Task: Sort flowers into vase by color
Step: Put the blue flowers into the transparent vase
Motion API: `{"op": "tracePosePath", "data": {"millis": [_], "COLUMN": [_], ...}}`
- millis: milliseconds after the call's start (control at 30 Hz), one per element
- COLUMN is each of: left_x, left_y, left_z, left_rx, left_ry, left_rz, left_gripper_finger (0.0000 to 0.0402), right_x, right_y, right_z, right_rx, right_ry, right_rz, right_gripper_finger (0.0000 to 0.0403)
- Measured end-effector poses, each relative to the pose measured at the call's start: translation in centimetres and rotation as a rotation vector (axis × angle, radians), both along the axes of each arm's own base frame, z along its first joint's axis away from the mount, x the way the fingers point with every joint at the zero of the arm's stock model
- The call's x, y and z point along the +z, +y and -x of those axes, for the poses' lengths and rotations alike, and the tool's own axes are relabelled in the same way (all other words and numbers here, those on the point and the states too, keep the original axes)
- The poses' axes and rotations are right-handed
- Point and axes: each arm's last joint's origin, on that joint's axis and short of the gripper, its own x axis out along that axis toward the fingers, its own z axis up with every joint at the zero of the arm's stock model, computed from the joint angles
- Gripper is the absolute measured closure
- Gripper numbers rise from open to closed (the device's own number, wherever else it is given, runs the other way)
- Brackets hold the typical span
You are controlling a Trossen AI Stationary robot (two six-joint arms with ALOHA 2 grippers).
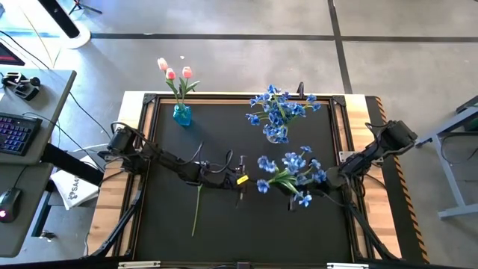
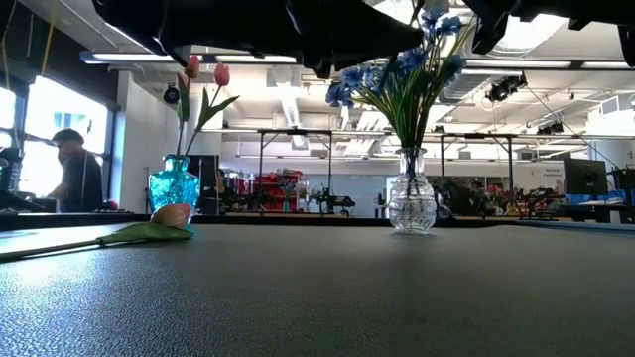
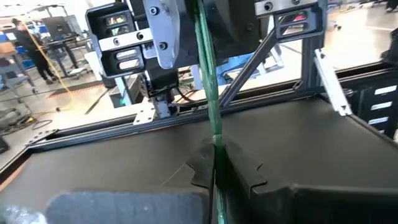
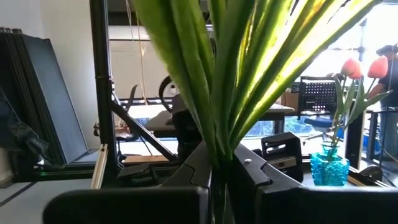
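My left gripper (image 1: 240, 181) is clamped on the stems of a blue bunch; a pink tulip (image 1: 197, 202) lies unheld centre-left of the mat, to go into the blue vase (image 1: 182, 114) upper left with the other tulips (image 1: 174, 72); my right gripper (image 1: 323, 181) is pinched on the stems of the same blue bunch (image 1: 290, 175), held aloft centre-right for the clear vase (image 1: 277, 134) just above it. Lower mat is bare, room to swing; frame rail (image 1: 239, 96) sits close behind both vases.

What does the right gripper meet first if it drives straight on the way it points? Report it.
Beyond the blue bunch it holds, the right gripper looks aimed at the left gripper, whose fingers are shut on a green stem. Depth is unclear, so it might pass beside it.
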Motion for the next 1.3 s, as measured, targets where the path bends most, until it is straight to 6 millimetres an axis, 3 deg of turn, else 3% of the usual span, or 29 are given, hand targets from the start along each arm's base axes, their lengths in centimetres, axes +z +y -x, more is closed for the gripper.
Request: {"op": "tracePosePath", "data": {"millis": [133, 400, 533, 700, 1000, 1133, 1300], "left_x": [-0.3, -1.0, -1.0, -1.0, -0.9, -1.0, -1.7], "left_y": [0.1, 0.3, 0.3, 0.3, 0.4, 0.6, 1.9], "left_z": [0.0, 0.2, 0.2, 0.2, 0.2, 0.2, 0.7], "left_rx": [0.051, 0.113, 0.122, 0.127, 0.15, 0.176, 0.233], "left_ry": [0.029, 0.095, 0.095, 0.094, 0.087, 0.104, 0.248], "left_rz": [-0.018, -0.048, -0.048, -0.037, 0.001, -0.009, 0.009], "left_gripper_finger": [0.0396, 0.04, 0.04, 0.0401, 0.0397, 0.0376, 0.0324], "right_x": [-0.1, 0.3, 1.0, 1.9, 2.9, 3.4, 4.6], "right_y": [0.0, 0.0, 0.1, 0.8, 1.2, 0.7, -0.1], "right_z": [0.0, 0.1, 0.7, 2.0, 3.3, 3.7, 5.0], "right_rx": [-0.006, -0.031, -0.09, -0.152, -0.18, -0.251, -0.416], "right_ry": [0.013, -0.007, -0.014, 0.0, 0.028, 0.039, 0.097], "right_rz": [0.011, 0.069, 0.055, 0.083, 0.114, 0.086, 0.076], "right_gripper_finger": [0.0358, 0.023, 0.0205, 0.0241, 0.0389, 0.0383, 0.0395]}}
